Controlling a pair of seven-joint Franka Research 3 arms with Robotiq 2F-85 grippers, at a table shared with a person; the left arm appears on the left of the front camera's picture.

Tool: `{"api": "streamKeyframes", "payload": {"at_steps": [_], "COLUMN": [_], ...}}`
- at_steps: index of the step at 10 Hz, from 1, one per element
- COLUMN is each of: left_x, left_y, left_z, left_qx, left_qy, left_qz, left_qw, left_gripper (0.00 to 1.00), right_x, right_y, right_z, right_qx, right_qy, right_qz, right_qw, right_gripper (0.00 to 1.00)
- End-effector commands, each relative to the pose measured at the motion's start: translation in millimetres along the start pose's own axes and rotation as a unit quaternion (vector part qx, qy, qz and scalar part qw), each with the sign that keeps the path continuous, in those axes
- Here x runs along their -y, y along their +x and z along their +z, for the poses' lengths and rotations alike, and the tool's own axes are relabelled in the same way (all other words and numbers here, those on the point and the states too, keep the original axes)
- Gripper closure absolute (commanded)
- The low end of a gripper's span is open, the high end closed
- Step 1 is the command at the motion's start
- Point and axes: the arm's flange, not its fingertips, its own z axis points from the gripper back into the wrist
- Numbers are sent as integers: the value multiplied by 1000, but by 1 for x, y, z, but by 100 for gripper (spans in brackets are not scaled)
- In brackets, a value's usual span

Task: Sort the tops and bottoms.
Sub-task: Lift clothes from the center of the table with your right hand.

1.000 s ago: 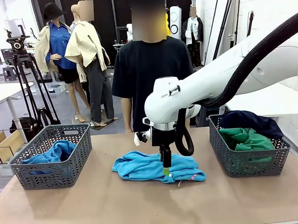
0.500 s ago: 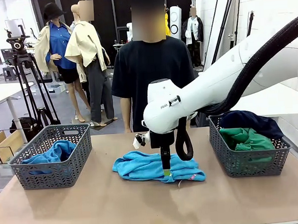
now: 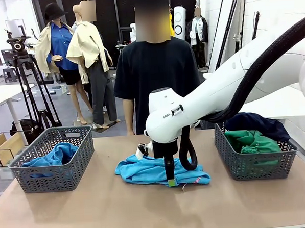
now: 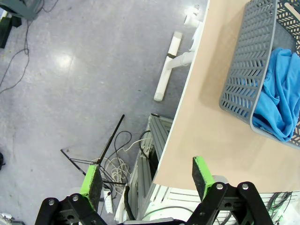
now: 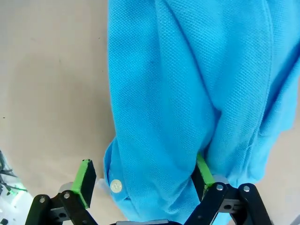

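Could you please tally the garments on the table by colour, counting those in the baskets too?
Turquoise: 1, spread at mid-table.
Medium blue: 1, in the left basket.
Green: 1, in the right basket.
Navy: 1, in the right basket, behind the green one.
Total: 4 garments.

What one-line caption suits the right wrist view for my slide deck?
Open right tool straddles a fold of the turquoise-blue knit cloth garment lying on the tan tabletop.
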Motion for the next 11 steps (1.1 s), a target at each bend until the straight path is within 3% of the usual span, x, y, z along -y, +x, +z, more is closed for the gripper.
{"api": "streamKeyframes", "payload": {"at_steps": [1, 6, 7, 11], "left_x": [-2, -2, -2, -2], "left_y": [-1, -1, -1, -1], "left_z": [0, 0, 0, 0], "left_qx": [-2, -2, -2, -2], "left_qy": [-3, -3, -3, -3], "left_qz": [0, 0, 0, 0], "left_qw": [1000, 1000, 1000, 1000], "left_gripper": [0, 0, 0, 0], "right_x": [-2, -4, -3, 5], "right_y": [1, -1, -2, -6], "right_z": [-9, -4, -2, 17], "right_qx": [-14, -17, -18, -17], "right_qy": [-5, -11, -13, -13], "right_qz": [-8, -17, -17, -7], "right_qw": [1000, 1000, 1000, 1000], "right_gripper": [0, 96, 100, 100]}}
